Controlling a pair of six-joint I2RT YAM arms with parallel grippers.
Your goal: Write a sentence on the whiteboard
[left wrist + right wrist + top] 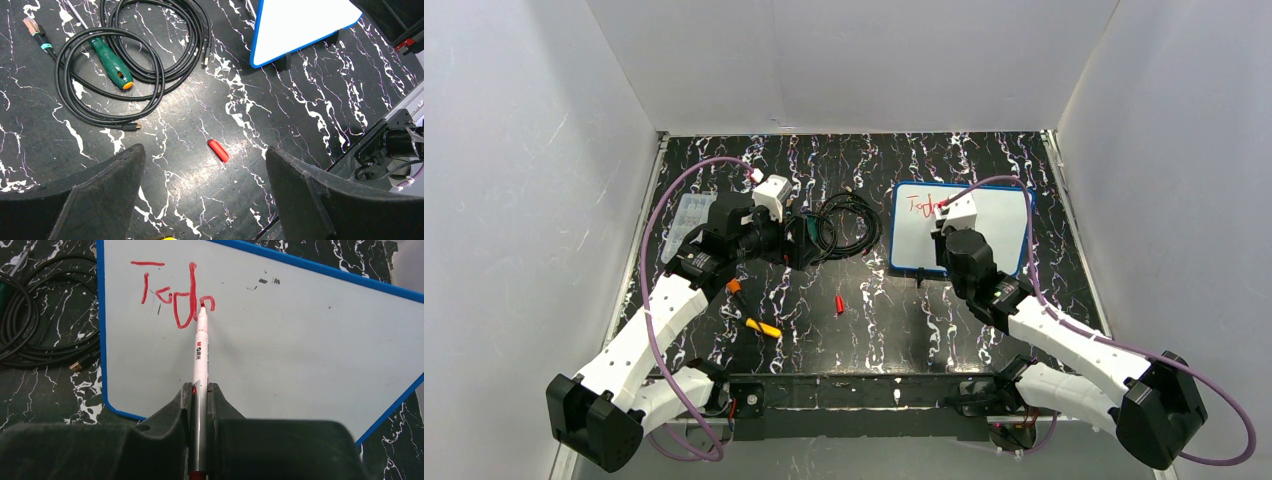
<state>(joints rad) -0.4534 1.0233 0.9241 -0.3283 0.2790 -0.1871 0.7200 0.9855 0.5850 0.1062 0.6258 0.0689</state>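
Whiteboard [300,350]: on the tabletop [280,115], just ahead of your right tool [200,390]
Sentence [175,295]: only "Toda" written in red; most of it looks left to do
Right tool: clamped on the marker [201,355]; barrel points forward so its tip meets the last letter
Left tool [205,170]: jaws spread, empty; hovers above the red cap [218,150], clear of your writing

Bright, even light from overhead; you see the white walls [854,60] nearly washed out. In the left wrist view the glossy tabletop [310,100] throws a soft glare patch beside the red cap [218,150]. Shadows faint. Left fingers [100,200] and right fingers [165,440] blur close up. The marker [200,350] and red lettering [192,285] on the whiteboard [300,340] read sharp.
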